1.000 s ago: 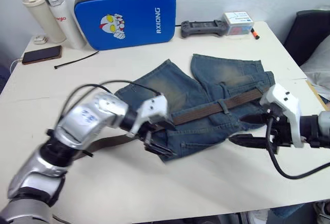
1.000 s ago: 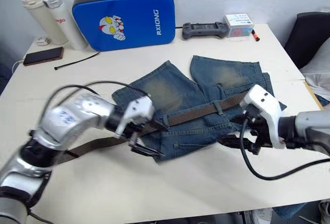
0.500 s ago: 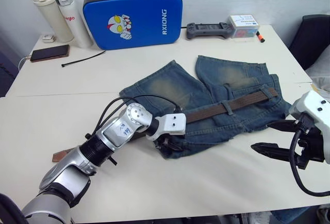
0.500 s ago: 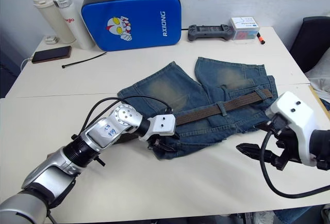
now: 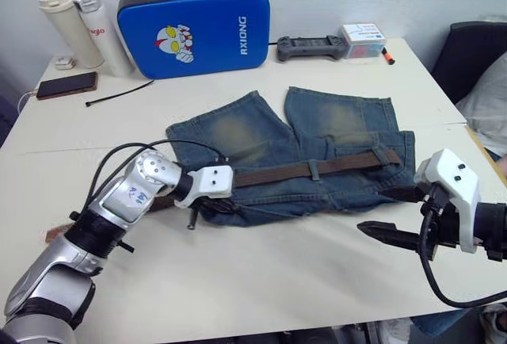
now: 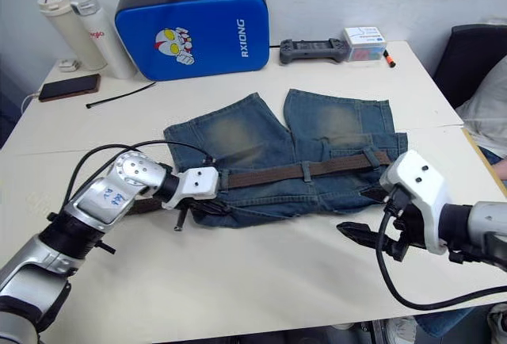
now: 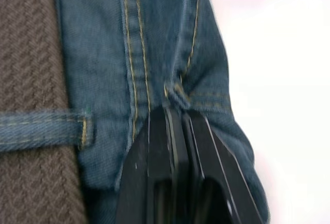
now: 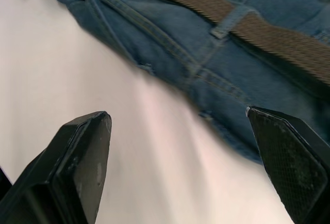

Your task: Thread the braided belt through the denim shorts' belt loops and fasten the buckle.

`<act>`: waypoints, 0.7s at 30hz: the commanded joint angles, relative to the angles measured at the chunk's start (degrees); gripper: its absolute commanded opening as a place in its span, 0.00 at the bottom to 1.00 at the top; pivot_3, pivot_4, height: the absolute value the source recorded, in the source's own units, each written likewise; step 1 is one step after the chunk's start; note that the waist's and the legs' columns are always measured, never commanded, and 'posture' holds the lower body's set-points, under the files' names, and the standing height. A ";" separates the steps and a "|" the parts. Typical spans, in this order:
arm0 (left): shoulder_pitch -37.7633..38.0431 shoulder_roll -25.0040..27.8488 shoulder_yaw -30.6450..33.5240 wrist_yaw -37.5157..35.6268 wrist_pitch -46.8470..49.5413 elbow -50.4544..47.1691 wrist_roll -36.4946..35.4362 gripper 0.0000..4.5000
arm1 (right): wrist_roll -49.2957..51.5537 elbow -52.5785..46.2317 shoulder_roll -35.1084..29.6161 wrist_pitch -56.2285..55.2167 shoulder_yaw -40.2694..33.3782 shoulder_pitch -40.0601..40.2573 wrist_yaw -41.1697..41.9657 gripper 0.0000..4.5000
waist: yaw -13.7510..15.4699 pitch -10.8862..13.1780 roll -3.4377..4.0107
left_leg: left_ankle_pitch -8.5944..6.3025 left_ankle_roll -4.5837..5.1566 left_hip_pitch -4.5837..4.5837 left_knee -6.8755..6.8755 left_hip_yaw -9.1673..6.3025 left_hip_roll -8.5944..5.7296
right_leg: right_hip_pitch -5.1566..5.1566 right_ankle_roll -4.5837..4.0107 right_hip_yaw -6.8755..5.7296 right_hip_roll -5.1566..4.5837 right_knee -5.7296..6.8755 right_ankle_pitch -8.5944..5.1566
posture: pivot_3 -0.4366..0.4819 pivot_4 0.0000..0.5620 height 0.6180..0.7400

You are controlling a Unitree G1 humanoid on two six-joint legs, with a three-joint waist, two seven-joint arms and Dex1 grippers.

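My left gripper (image 5: 192, 219) pinches the denim shorts (image 5: 317, 142) at centre frame, anchoring the waistband so the braided belt (image 5: 317, 168), lying through the belt loops (image 5: 314, 171), stays aligned. My right gripper (image 5: 388, 237) waits lower right, jaws spread, empty.

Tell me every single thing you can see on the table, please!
denim shorts: one, faded blue, middle of the table.
braided belt: one, dark brown, lying across the waistband, passing under belt loops.
pad: one, blue with a cartoon face, standing at the far side.
bottles: two, cream and white, far left corner.
phone: one, dark, near the bottles.
cable tie: one, thin black, beside the phone.
controller: one, dark grey, far side.
small box: one, white and blue, next to the controller.
table: one, cream.
left gripper: shut on the shorts' denim at their left end.
right gripper: open, over bare table near the shorts' right end.
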 commanded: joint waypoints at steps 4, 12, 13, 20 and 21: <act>5.84 4.95 7.49 -1.42 -8.19 5.45 0.79 0.00 | -0.91 5.18 -1.64 -4.79 9.39 -6.91 1.20 1.00 | 0.14 0.02 0.06 | 0.00 -0.09 0.03 -0.22 0.36 0.18 | -0.29 -0.02 0.45 0.20 0.07 0.01 | 0.48 0.27 1.00; 11.00 8.03 13.05 -1.68 -11.73 8.16 0.46 0.00 | -2.47 9.79 -1.47 -7.88 18.41 -13.75 3.54 1.00 | -0.68 0.02 0.06 | -0.06 0.01 -0.08 -0.24 0.35 0.09 | -0.19 -0.01 0.23 0.06 0.10 0.02 | 0.48 0.27 1.00; 12.28 8.30 13.98 -1.40 -11.32 6.96 -0.10 0.00 | -3.30 10.91 -1.41 -8.52 19.97 -14.97 3.90 1.00 | -1.27 0.01 0.09 | 0.03 0.11 -0.18 -0.24 0.18 -0.03 | -0.11 -0.04 -0.62 -0.45 0.13 -0.02 | 0.48 0.27 1.00; 22.03 9.57 20.23 0.83 -7.22 -2.23 -2.63 0.00 | -5.49 14.85 -2.12 -11.52 26.85 -20.59 9.40 1.00 | 0.09 0.01 0.28 | 0.10 0.11 -0.08 -0.27 0.58 0.16 | -0.09 0.04 -1.05 -0.65 -0.13 0.06 | 0.48 0.27 1.00; 23.53 9.83 20.99 1.01 -6.16 -3.70 -2.95 0.00 | -6.28 15.51 -2.14 -12.06 27.94 -21.33 10.07 1.00 | 0.04 0.01 0.28 | 0.08 0.11 -0.10 -0.27 0.69 0.19 | -0.17 0.04 -0.98 -0.64 -0.11 0.06 | 0.48 0.27 1.00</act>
